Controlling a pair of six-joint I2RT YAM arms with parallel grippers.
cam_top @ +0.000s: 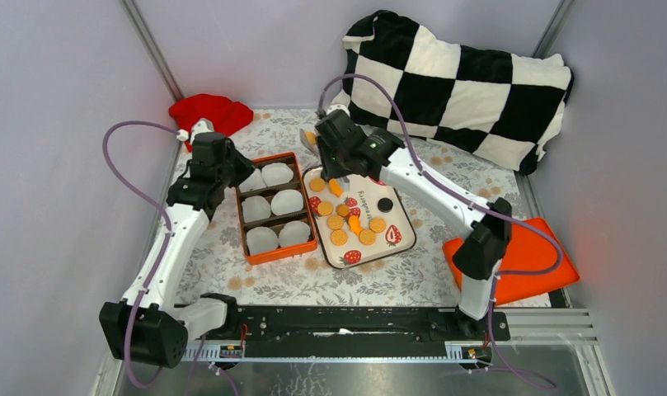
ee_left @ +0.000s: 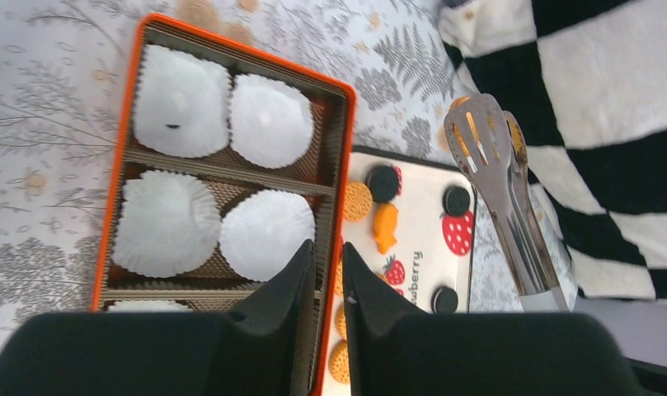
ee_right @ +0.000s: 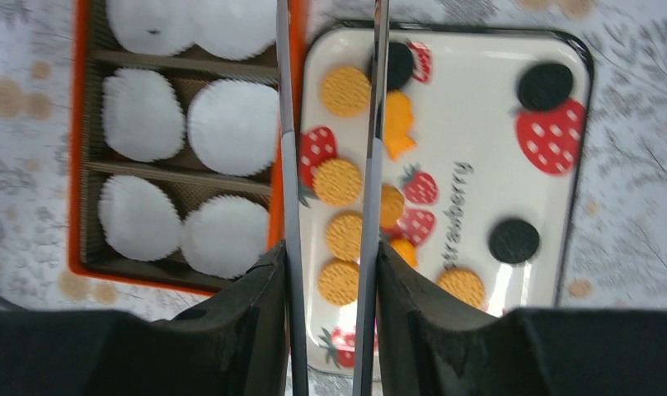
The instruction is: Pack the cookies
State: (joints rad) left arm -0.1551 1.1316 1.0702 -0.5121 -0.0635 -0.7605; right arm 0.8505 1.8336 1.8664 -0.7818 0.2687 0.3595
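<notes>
From where I stand, the orange box [cam_top: 281, 255] and the tray [ee_right: 478, 107] sit side by side with no gap for a finger. The left gripper [ee_left: 326, 247], jaws narrowly apart, hangs over the box's left side. The tongs [ee_left: 503, 190] clamped in the right gripper [ee_right: 330, 252] stretch across the tray's box-side cookies [ee_right: 338, 181]. Behind, the checkered pillow [cam_top: 462, 82] and red cloth [cam_top: 210, 111] wall off the back. An orange pad [cam_top: 532, 256] blocks the right. Bare cloth lies between tray and pad, and along the near edge.
</notes>
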